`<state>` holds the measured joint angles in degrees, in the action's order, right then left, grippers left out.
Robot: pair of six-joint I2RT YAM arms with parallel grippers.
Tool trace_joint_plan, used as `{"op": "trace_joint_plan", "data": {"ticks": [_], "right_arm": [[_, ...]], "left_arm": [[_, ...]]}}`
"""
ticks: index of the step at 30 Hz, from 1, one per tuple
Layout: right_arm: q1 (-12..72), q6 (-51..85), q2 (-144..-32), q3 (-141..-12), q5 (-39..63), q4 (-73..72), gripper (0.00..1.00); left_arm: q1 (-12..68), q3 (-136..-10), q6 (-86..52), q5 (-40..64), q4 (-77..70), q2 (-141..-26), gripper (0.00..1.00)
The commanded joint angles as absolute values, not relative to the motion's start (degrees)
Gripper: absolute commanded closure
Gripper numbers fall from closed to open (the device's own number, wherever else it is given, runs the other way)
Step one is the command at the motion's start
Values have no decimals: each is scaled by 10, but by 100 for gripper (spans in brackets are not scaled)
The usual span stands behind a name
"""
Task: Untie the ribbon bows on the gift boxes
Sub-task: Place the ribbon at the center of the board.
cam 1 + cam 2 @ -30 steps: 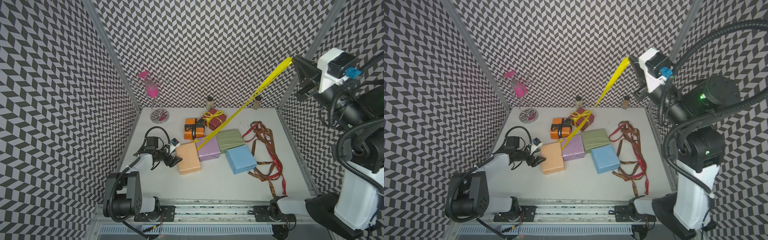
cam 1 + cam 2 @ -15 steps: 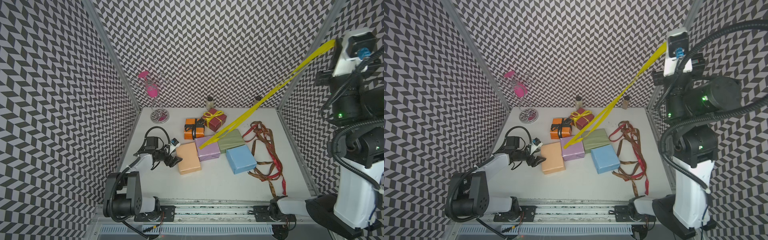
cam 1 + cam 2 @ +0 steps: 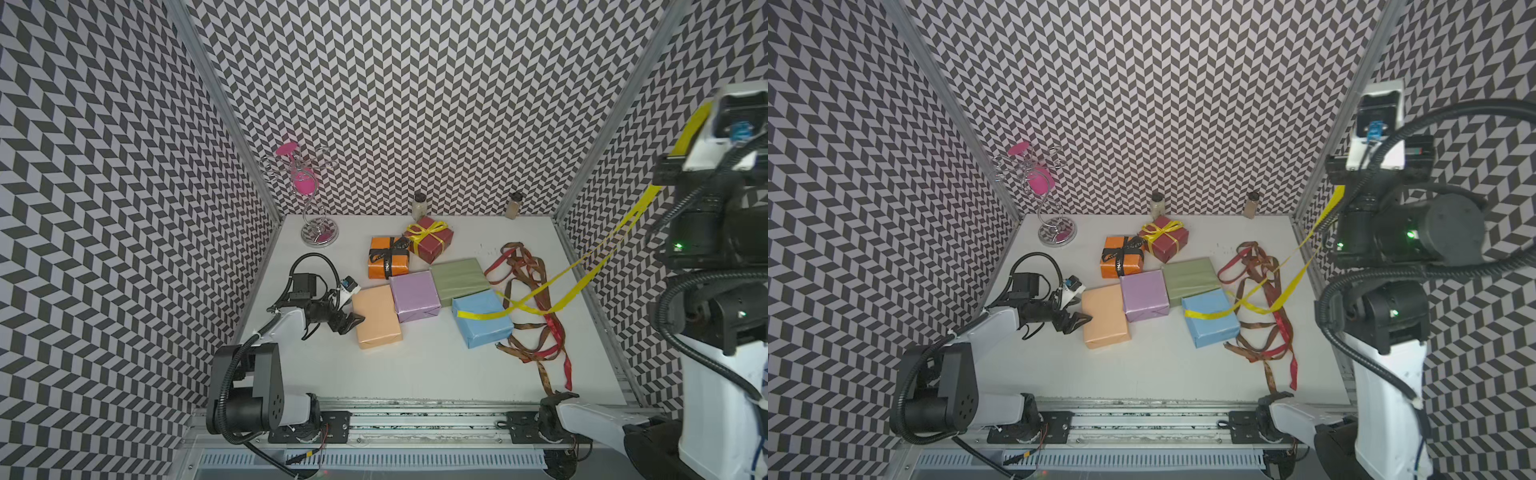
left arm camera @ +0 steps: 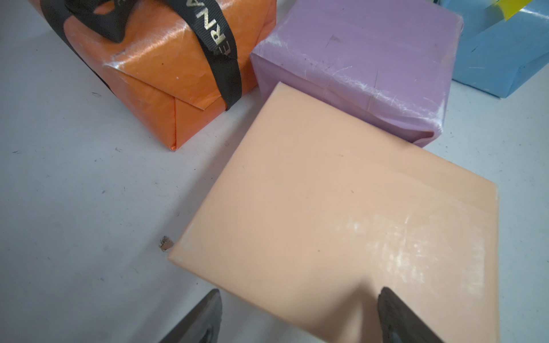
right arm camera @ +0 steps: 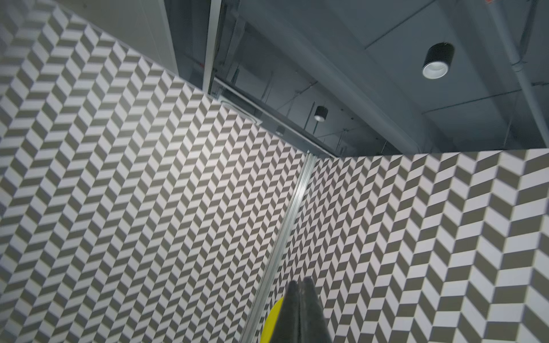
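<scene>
Yellow ribbon point(image 3: 482, 314): pinching it in closed jaws of right gripper point(image 5: 300, 285), raised high by side wall. Trailing down from those jaws in two strands, draping across light blue box point(image 3: 484, 332) far below. Holding left gripper point(image 4: 298, 294) wide open, gripping nothing, straddling near edge of peach box point(image 3: 376, 316); lilac box point(image 3: 414, 296) just beyond jaws. Showing bows tied farther out: black ribbon point(image 3: 386, 254) on orange box point(image 3: 397, 262), yellow bow point(image 3: 428, 230) on dark red box point(image 3: 434, 247).

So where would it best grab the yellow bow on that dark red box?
Probably from above, pinching a strand beside the knot: the yellow bow stands up on top of the dark red box, and the orange box crowds one side.
</scene>
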<state>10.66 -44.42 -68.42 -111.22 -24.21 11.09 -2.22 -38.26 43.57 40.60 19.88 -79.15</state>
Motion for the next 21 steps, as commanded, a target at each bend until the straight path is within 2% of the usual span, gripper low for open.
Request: {"op": "trace_joint_plan", "data": {"ticks": [1,5,8,11,13,19,21], "right_arm": [[34,-377,-712,-1046,-183,103,100],[-144,-219,-765,-980,22,111,100],[-216,-157,-819,-968,142,166,100],[-218,-152,-800,-866,216,139,100],[-204,-169,-795,-810,231,134,100],[-188,-189,-866,-765,328,204,100],[-178,-203,-898,-755,332,213,100]], "left_arm": [[-18,-393,437,420,192,-786,18],[-18,-391,440,418,196,-773,18],[-18,-389,443,415,202,-756,18],[-18,-384,444,418,205,-737,18],[-18,-383,439,425,204,-728,18],[-18,-394,424,439,209,-723,18],[-18,-393,416,436,202,-722,18]]}}
